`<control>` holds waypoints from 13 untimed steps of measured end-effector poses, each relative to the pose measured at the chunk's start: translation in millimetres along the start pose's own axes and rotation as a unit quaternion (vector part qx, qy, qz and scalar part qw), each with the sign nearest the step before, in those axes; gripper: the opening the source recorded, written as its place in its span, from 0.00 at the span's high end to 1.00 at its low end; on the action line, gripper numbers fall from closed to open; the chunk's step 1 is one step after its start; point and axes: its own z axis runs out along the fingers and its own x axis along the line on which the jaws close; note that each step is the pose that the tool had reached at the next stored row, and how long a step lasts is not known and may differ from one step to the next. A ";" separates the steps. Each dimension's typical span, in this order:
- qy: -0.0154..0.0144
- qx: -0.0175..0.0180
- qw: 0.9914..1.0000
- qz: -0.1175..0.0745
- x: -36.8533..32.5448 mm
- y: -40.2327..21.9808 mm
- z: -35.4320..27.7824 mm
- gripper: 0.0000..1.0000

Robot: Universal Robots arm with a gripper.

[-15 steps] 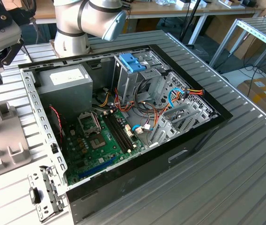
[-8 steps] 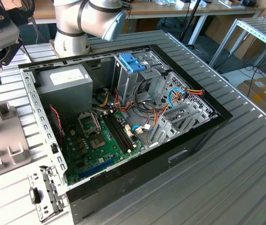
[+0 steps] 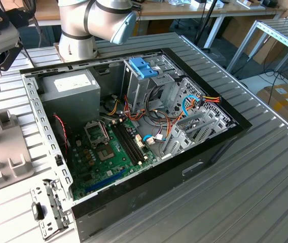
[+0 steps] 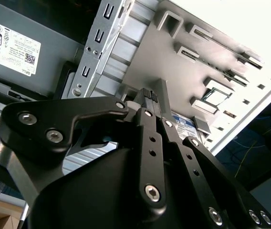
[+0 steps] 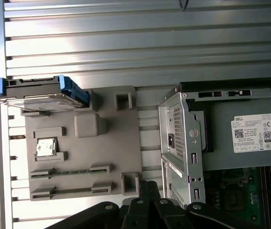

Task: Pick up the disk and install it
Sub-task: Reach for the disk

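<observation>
The ribbed metal surface carries an open computer case lying on its side, its green board and grey power box exposed. The arm rises from the surface just behind the case, on the far side from the camera in the exterior view.

A grey holder plate with raised slots lies on the surface just beside the case, at the power-box end, outside the case wall. The pincer hangs over this plate, near the edge closest to the case. In both wrist views its fingers are pressed together at the tips with nothing between them.

The disk is outside the case. In the first wrist view it rests on the plate at the corner farthest from the case, a flat grey-metal slab with blue side rails, well apart from the pincer. A small square chip sits in a pocket of the plate, near the disk and on the side of the plate away from the case.
</observation>
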 end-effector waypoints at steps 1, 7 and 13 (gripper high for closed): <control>0.000 0.000 1.000 0.000 0.2 0.0 0.0 0.89; 0.000 0.000 1.000 0.000 1.9 -0.1 -0.1 0.89; 0.000 0.000 1.000 0.000 4.5 -0.3 -0.1 0.89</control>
